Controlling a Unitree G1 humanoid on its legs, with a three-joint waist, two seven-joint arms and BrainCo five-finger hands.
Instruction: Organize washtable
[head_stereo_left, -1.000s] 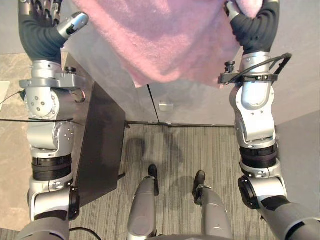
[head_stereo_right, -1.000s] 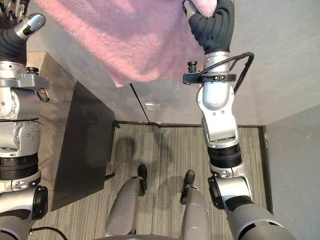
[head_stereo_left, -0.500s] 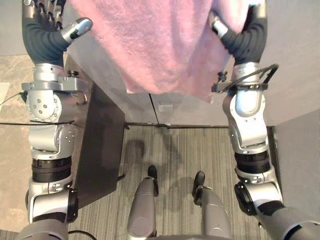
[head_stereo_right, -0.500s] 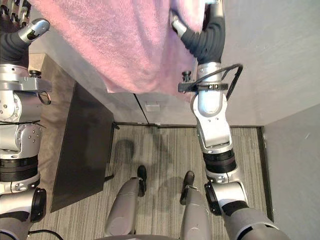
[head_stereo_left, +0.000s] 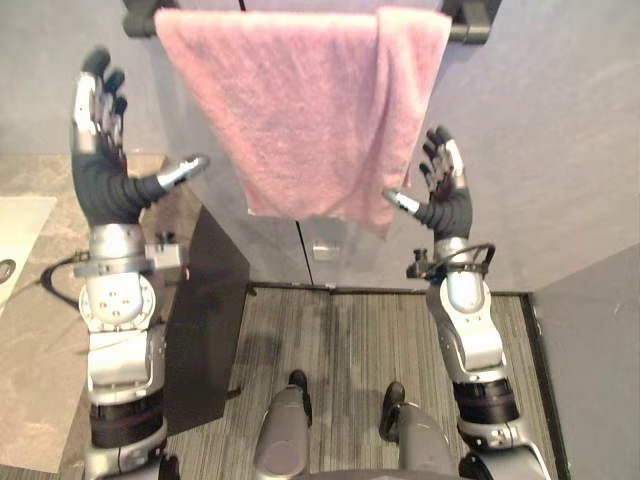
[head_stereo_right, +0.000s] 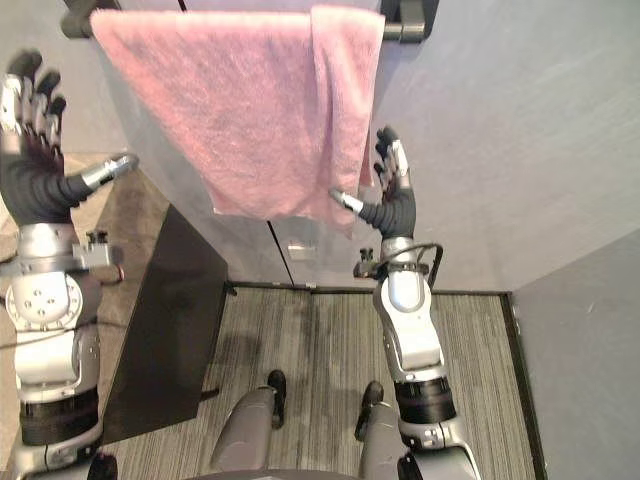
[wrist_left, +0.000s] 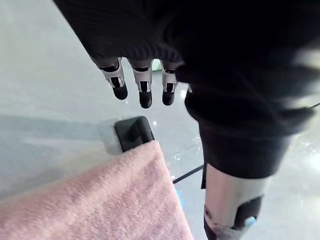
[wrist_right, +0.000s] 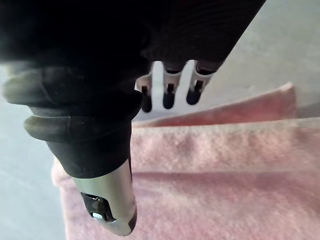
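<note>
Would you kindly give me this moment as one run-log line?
pink towel: draped over black rail | left hand: open, raised | right hand: open, beside towel

The pink towel (head_stereo_right: 250, 110) drapes my dark rail (head_stereo_right: 405, 18), doubled at its right end; my left hand (head_stereo_right: 35, 180) and right hand (head_stereo_right: 392, 205) flank it, fingers spread.

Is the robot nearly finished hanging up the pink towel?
Nearly, it seems. Done: the pink towel hangs over the black rail. In hand: nothing; the left hand and right hand are open beside it. Left: maybe smoothing the towel's doubled-over right side, which hangs lower. Only part of the counter shows, so I cannot judge the rest.
</note>
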